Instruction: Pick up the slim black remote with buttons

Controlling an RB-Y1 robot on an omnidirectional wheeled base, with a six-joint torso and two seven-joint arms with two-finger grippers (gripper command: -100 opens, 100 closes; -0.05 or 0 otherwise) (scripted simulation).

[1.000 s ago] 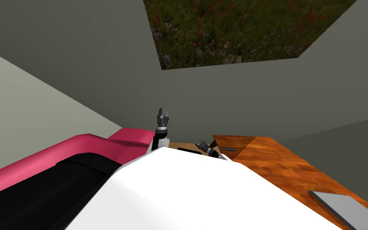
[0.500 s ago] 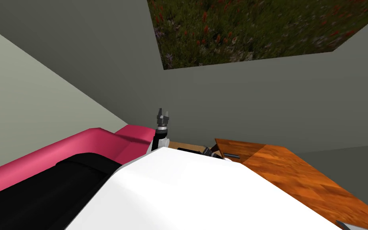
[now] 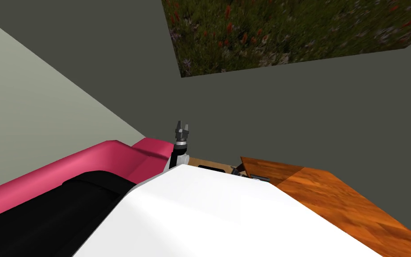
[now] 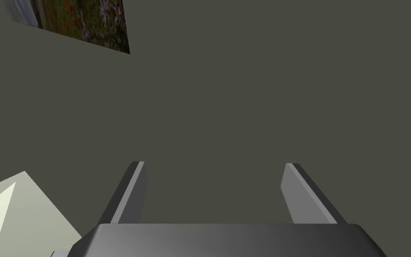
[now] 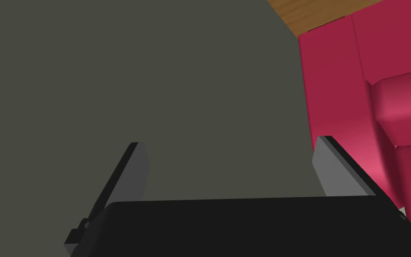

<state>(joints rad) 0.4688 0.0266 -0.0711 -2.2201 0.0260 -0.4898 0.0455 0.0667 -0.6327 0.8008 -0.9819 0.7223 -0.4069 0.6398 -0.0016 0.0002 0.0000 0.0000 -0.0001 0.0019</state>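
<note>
In the head view, your left gripper (image 3: 182,130) stands raised in front of the grey wall, well apart from the work. Your right gripper (image 3: 236,171) sits low, half hidden at the chest's edge, just beside the near corner of the wooden table (image 3: 334,196). On that corner lies a slim dark bar, most likely the remote (image 3: 260,178), though it shows too small to make out any buttons. It lies just to the right of the right gripper, and its long axis runs roughly across the view with a slight slant. The right arm is plainly the nearer one, so plan the reach with it.

In the left wrist view, the left gripper (image 4: 214,164) has its fingers spread with nothing between them, and it faces the wall.

In the right wrist view, the right gripper (image 5: 230,142) is also spread wide and empty. It looks along a flat grey surface with the pink sofa (image 5: 378,89) off to one side, so this hand is not aimed at the remote. You will probably need to swing it toward the table and turn the wrist so that the fingers straddle the remote's narrow width, across its long axis.
</note>
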